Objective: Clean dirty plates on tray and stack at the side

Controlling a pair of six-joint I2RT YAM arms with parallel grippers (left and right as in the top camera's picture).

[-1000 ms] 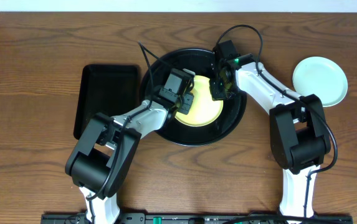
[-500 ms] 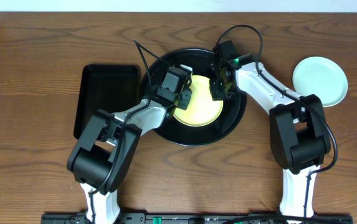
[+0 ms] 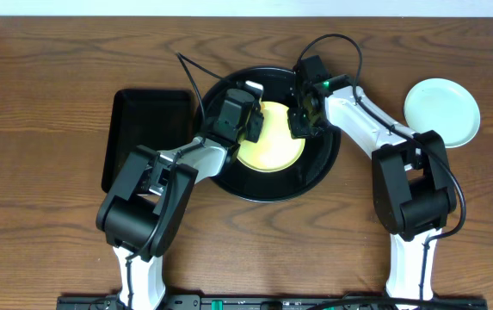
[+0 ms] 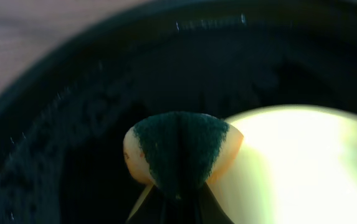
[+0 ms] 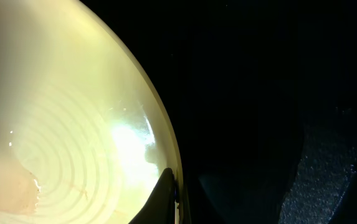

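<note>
**Yellow plate in the round tray, both grippers on it**

The round black tray (image 3: 229,176) sits mid-bench, close to the far edge. In it lies the yellow plate (image 3: 274,153), roughly centred. The left gripper (image 3: 253,129) has its fingers closed on a sponge (image 4: 181,152), yellow with a dark green scouring face, at the plate's left rim. The right gripper (image 3: 300,123) is clamped on the plate's right rim; the right wrist view shows one fingertip (image 5: 166,190) on that edge.

A rectangular black tray (image 3: 147,138) lies just left of the round one, nothing visible in it. A mint-blue plate (image 3: 441,112) rests on the tabletop (image 3: 48,103) toward the far right corner, well apart from the tray. Bare wood runs along the near edge and both short ends.
</note>
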